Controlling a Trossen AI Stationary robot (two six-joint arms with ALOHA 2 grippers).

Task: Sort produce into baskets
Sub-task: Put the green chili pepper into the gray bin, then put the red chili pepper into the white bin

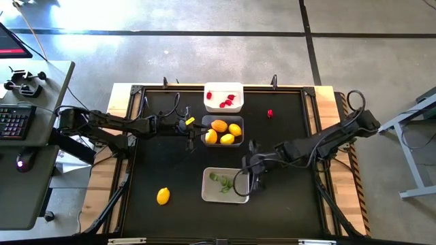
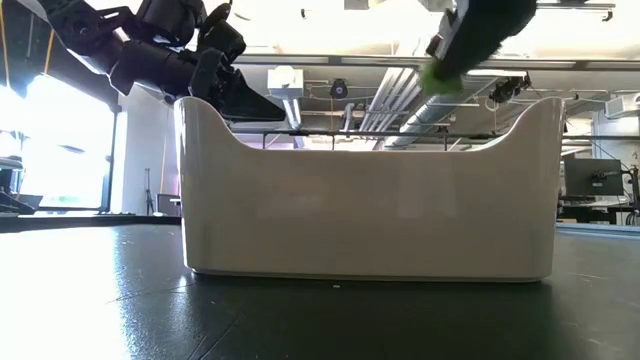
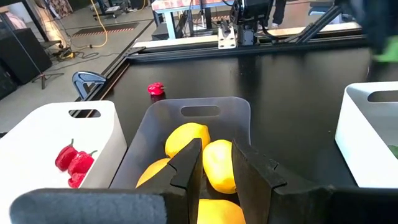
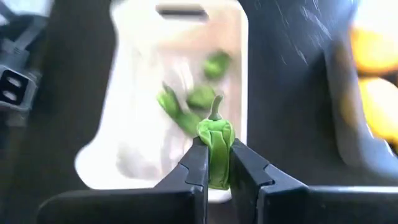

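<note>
This looks like a robotics lab or test workshop, not anyone's home. The floor (image 1: 204, 47) is bare grey concrete with dark seams running across it. The black work surface (image 1: 293, 197) sits inside a wooden frame, with cables looping along its edges. Off to one side stands a grey desk (image 1: 27, 170) carrying a keyboard (image 1: 15, 121) and a mouse (image 1: 24, 162). Looking level across the room, exposed pipes and ducts (image 2: 400, 100) run under the ceiling, and a monitor (image 2: 590, 178) stands on a far bench.
</note>
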